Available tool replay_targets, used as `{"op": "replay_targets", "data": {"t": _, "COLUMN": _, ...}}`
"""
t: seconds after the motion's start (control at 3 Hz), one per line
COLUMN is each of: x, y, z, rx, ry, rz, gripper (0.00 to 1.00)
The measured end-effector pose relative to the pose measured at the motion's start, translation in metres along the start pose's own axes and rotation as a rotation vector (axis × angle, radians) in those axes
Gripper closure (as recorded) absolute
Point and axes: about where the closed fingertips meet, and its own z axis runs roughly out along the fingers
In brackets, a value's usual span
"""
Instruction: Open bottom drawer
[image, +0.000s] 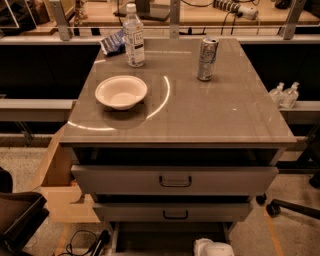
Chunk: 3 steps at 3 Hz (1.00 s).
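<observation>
A grey cabinet (210, 120) stands in the middle of the camera view. Two grey drawer fronts show under its top. The upper one (115, 180) is the tallest and has the widest dark handle. The middle one (130, 212) has a smaller handle. Below it is a dark opening (160, 237) between light side rails. The bottom drawer's front and handle are out of view past the lower edge. My gripper (212, 248) shows as a white rounded shape at the bottom edge, in front of that dark opening and right of centre.
On the cabinet top are a white bowl (121, 91), a water bottle (133, 36), a silver can (207, 59) and a blue packet (111, 43). An open cardboard box (60, 190) stands at the left, a dark chair (17, 220) at lower left, a chair wheel (272, 207) at the right, and cables (82, 242) on the floor.
</observation>
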Motion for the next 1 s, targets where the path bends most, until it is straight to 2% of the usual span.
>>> {"op": "replay_targets", "data": {"t": 0.33, "x": 0.008, "y": -0.025, "z": 0.048, "rx": 0.018, "ry": 0.019, "rz": 0.04, "gripper": 1.0}}
{"op": "replay_targets", "data": {"t": 1.0, "x": 0.01, "y": -0.021, "z": 0.059, "rx": -0.001, "ry": 0.028, "rz": 0.048, "gripper": 1.0}}
